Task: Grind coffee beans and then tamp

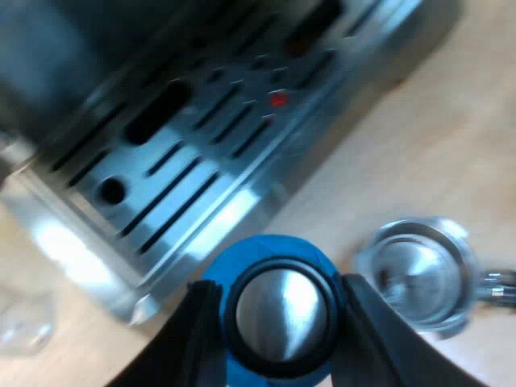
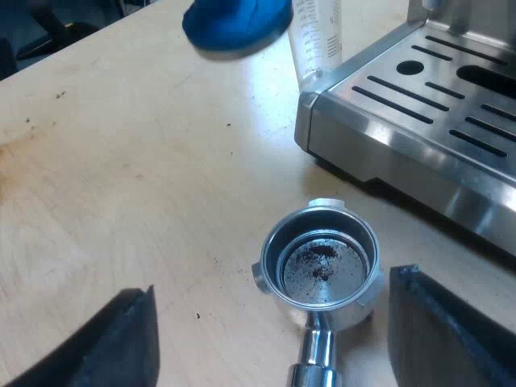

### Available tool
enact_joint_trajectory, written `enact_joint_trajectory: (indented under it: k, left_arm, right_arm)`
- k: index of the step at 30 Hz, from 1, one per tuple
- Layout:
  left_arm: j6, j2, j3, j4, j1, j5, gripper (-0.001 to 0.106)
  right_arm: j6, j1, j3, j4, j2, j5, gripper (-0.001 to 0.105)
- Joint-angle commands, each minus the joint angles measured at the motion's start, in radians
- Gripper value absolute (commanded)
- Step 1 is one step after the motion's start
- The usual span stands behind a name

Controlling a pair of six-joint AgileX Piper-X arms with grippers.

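Note:
My left gripper [image 1: 278, 310] is shut on the blue tamper [image 1: 278, 258], whose round metal face [image 1: 282, 314] points toward the camera. The tamper is held above the wooden table [image 1: 451, 121], near the espresso machine's drip tray [image 1: 161, 185] and the metal holder [image 1: 419, 274]. In the right wrist view the holder [image 2: 322, 266] lies on the table with dark coffee traces in its basket, its metal neck running back between the fingers. My right gripper [image 2: 274, 286] is open wide, one finger on each side of the holder and neither touching it. The blue tamper [image 2: 238, 24] hangs farther off.
The machine's slotted steel drip tray [image 2: 435, 97] stands close beside the holder. A clear measuring glass [image 2: 314, 40] stands at the tray's corner, also seen by the tray's edge as a glass [image 1: 24, 322]. Bare wooden table [image 2: 121, 161] stretches away from the machine.

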Motion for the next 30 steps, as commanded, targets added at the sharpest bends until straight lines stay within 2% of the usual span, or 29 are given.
enact_joint_trajectory:
  k: [1, 7, 10, 14, 20, 24, 30]
  left_arm:
    - [-0.004, -0.008, -0.004, -0.003, 0.04, -0.016, 0.001]
    - [-0.004, -0.008, 0.066, -0.017, 0.109, -0.009, 0.001]
    - [-0.004, -0.008, 0.118, -0.042, 0.116, -0.009, 0.001]
    - [-0.004, -0.008, 0.186, -0.112, 0.116, 0.021, 0.001]
    - [-0.004, -0.003, 0.276, -0.241, 0.116, 0.021, 0.001]
    - [-0.004, 0.02, 0.294, -0.279, 0.116, 0.021, 0.001]
    - [-0.004, 0.12, 0.294, -0.324, 0.116, 0.021, 0.001]
  right_arm:
    - [-0.019, 0.002, -0.012, -0.015, -0.009, -0.014, 0.062]
    - [-0.047, 0.002, -0.012, -0.022, -0.009, -0.058, 0.062]
    - [-0.053, 0.002, -0.012, -0.023, -0.009, -0.058, 0.062]
    - [-0.068, 0.002, -0.012, -0.028, -0.009, -0.058, 0.062]
    - [-0.068, 0.002, -0.012, -0.028, -0.009, -0.073, 0.062]
    - [-0.068, 0.002, -0.012, -0.028, -0.009, -0.073, 0.062]
    - [-0.068, 0.002, -0.012, -0.028, -0.009, -0.073, 0.062]
